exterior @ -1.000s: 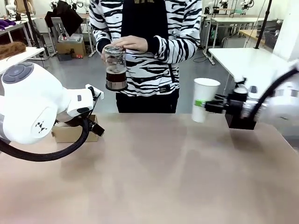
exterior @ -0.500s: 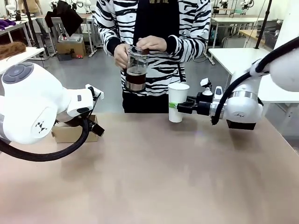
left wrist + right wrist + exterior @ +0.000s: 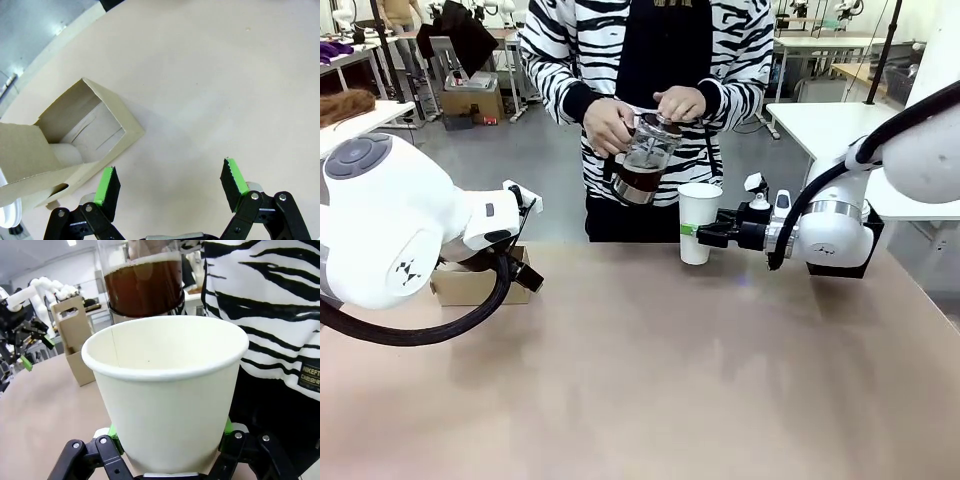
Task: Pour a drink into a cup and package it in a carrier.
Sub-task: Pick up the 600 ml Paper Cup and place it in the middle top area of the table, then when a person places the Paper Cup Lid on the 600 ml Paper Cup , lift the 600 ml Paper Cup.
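Right end effector (image 3: 703,232) is clamped on the white cup (image 3: 700,205), which stands upright at centre right of the frame, by the table's (image 3: 650,370) far edge. Just upper left of it, a person's hands (image 3: 610,125) hold a tilted glass pot (image 3: 650,150) of dark drink (image 3: 636,180). Left end effector (image 3: 170,185), its fingers apart, hangs beside the cardboard carrier (image 3: 100,135) at the left.

This looks like a robotics lab or workshop: the pale beige tabletop (image 3: 670,380) under the right gripper (image 3: 697,231) stands on an open grey hard floor (image 3: 510,160). Beyond that gripper are plain white workbenches (image 3: 840,125) and black upright stands (image 3: 886,40). Far off to its left, a brown cardboard box (image 3: 472,101) sits on the floor.
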Action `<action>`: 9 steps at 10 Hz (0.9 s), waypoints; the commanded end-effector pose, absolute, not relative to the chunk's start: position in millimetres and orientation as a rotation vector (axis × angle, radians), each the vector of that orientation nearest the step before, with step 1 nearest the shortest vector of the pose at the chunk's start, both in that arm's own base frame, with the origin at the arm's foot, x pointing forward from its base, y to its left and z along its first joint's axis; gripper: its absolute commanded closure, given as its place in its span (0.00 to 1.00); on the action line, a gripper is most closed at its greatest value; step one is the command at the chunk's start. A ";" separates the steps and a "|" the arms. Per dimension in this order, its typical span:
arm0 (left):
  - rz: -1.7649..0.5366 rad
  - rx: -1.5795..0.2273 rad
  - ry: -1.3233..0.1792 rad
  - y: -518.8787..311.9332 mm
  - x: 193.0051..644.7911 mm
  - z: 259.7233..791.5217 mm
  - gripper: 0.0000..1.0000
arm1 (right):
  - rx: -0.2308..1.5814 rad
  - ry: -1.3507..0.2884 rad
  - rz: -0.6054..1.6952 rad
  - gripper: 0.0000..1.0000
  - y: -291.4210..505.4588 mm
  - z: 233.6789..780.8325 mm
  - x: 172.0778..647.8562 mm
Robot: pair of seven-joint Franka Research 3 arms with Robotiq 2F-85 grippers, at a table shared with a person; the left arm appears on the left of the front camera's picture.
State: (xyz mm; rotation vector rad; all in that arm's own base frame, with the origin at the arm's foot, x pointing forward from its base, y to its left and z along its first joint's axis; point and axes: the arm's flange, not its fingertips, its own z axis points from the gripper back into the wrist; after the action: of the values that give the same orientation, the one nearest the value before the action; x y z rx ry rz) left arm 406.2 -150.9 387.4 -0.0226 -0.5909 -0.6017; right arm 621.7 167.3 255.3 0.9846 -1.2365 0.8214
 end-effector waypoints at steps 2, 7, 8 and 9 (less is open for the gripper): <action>-0.603 -0.024 -0.596 -151.1 405.6 389.1 0.00 | 0.994 -1.232 0.818 0.20 170.3 258.0 619.6; -0.603 -0.024 -0.596 -151.1 405.6 389.1 0.00 | 0.994 -1.232 0.818 0.20 170.3 258.0 619.6; -0.603 -0.024 -0.596 -151.1 405.6 389.1 0.00 | 0.994 -1.232 0.818 0.20 170.3 258.0 619.6; -0.603 -0.024 -0.596 -151.1 405.6 389.1 0.00 | 0.994 -1.232 0.818 0.20 170.3 258.0 619.6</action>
State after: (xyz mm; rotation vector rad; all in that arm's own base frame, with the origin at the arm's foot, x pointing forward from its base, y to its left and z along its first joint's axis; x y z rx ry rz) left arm 406.2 -150.9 387.4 -0.0226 -0.5909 -0.6017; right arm 621.4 168.1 255.4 0.9867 -1.2361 0.8217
